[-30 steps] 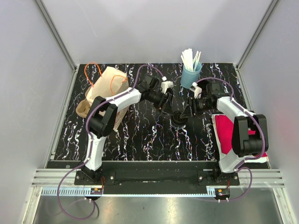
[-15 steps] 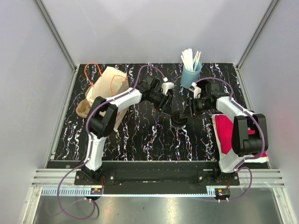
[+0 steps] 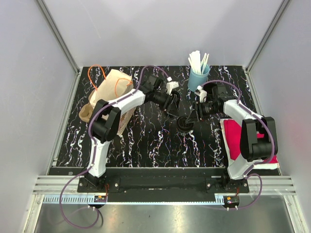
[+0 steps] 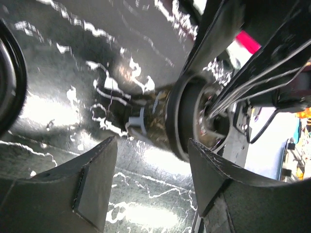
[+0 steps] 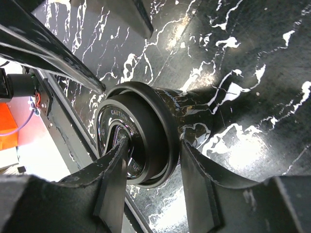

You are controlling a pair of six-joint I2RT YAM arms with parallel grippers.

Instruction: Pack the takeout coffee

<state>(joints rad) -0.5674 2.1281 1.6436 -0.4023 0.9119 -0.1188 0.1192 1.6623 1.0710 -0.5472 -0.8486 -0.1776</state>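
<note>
Right wrist: black marbled cup [image 5: 187,121], dark embossed lid [image 5: 112,127].

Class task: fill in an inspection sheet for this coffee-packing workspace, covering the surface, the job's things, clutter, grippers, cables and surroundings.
Surface: black white-veined tabletop, glossy.
Job's things: black lidded coffee cup upright mid-table; brown paper bag with orange handles rear left; blue cup of white stirrers rear right.
Clutter: red cloth at the right edge, partly under the right arm.
Grippers: left gripper open beside the cup, holding nothing; right gripper part open at the cup's lid rim.
Cables: purple cables run along both arms.
Surroundings: pale grey enclosure walls; metal frame rails.
</note>
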